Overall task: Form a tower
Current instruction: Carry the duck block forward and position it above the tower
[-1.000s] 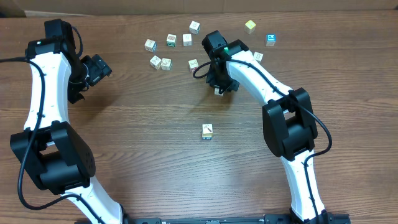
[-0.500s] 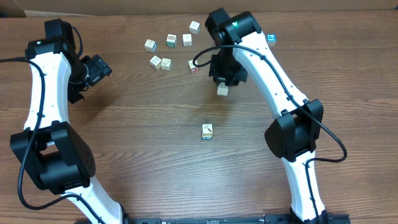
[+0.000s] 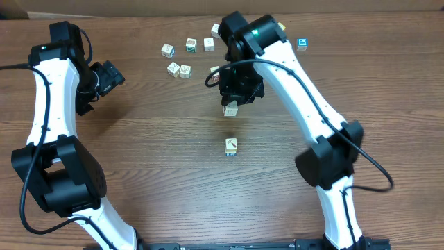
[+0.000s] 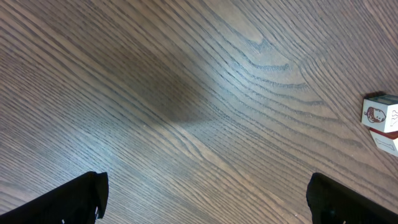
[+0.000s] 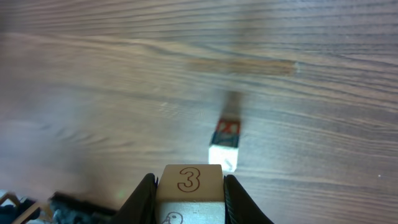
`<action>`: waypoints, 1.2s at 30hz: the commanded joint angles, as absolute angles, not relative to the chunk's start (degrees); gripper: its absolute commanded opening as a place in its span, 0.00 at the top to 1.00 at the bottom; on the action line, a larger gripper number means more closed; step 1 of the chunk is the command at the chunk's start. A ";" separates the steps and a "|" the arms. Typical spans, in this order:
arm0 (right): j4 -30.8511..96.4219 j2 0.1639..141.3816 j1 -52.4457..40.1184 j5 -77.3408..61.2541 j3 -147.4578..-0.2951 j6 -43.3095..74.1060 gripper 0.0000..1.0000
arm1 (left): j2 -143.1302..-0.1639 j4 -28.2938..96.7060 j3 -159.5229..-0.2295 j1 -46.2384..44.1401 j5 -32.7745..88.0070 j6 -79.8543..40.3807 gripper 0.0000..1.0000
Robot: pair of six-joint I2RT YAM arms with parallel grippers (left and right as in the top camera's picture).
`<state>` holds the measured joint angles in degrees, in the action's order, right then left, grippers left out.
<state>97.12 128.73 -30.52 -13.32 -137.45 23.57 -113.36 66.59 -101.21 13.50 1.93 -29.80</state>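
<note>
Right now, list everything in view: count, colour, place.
tower: one, pale wood with coloured prints, mid-table; cube count unclear from above
held cube: one, pale, printed 3, in the right gripper, behind the tower
loose cubes: at least seven, pale with coloured prints, scattered along the far side; two partly behind the right arm
cyan cube: one, cyan face, far right
table: one, brown wood
left gripper: one, black, open, over bare wood at left
right gripper: one, black, shut on the held cube

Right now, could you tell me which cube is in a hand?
The cube printed with a 3, clamped in the right hand; no hand touches any other.
</note>
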 commanded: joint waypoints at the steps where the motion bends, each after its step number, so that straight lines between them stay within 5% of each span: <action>1: 97.08 120.33 -31.83 -13.93 -137.95 22.65 0.81 | -112.07 66.61 -102.30 13.10 1.93 -29.12 0.00; 36: 80.64 119.37 -39.16 -1.93 -105.10 33.30 0.83 | -112.07 66.61 -102.30 13.10 1.93 -29.12 0.00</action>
<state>81.41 119.57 -39.09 -2.81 -106.04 32.47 -113.36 66.59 -101.21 13.50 1.93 -29.80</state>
